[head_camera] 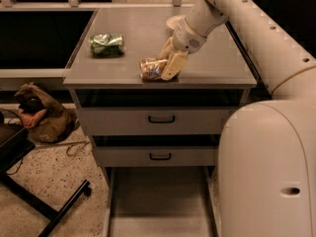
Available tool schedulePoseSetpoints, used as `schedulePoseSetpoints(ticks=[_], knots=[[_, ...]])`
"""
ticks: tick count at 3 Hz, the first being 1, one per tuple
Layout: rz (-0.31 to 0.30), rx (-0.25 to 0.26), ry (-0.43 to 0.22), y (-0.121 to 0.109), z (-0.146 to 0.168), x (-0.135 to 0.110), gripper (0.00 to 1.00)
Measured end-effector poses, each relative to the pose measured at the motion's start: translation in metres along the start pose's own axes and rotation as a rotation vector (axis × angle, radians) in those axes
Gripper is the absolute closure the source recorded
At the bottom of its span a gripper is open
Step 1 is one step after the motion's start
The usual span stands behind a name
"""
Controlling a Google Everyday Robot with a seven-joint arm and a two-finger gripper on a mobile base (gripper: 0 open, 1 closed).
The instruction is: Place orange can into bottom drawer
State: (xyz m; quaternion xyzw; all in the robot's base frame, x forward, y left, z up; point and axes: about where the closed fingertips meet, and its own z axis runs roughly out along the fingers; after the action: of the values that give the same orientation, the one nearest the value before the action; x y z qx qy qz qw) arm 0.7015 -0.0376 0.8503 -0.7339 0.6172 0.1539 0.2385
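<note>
The orange can (pixel 151 69) lies on its side near the front edge of the grey cabinet top (pixel 212 70). My gripper (pixel 168 58) reaches down from the upper right and sits at the can's right end. One pale finger (pixel 172 66) is in front of the can and the other is behind it, closed against it. The can still rests on the top. The bottom drawer (pixel 160 201) is pulled out below, with its flat grey floor showing and nothing in it.
A green drink can (pixel 106 43) lies at the back left of the top. Two shut drawer fronts with black handles (pixel 161 119) sit above the open drawer. A brown bag (pixel 42 115) and a black chair base (pixel 44 206) are on the floor at left. My white base (pixel 269 172) fills the right.
</note>
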Motion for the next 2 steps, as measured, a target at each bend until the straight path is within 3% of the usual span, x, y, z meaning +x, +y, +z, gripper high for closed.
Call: schedulePoseSetpoints(ticks=[1, 2], knots=[[0.007, 0.021, 0.001, 0.005, -0.003, -0.004, 0.88], [0.018, 0.104, -0.011, 0.023, -0.021, -0.003, 1.0]])
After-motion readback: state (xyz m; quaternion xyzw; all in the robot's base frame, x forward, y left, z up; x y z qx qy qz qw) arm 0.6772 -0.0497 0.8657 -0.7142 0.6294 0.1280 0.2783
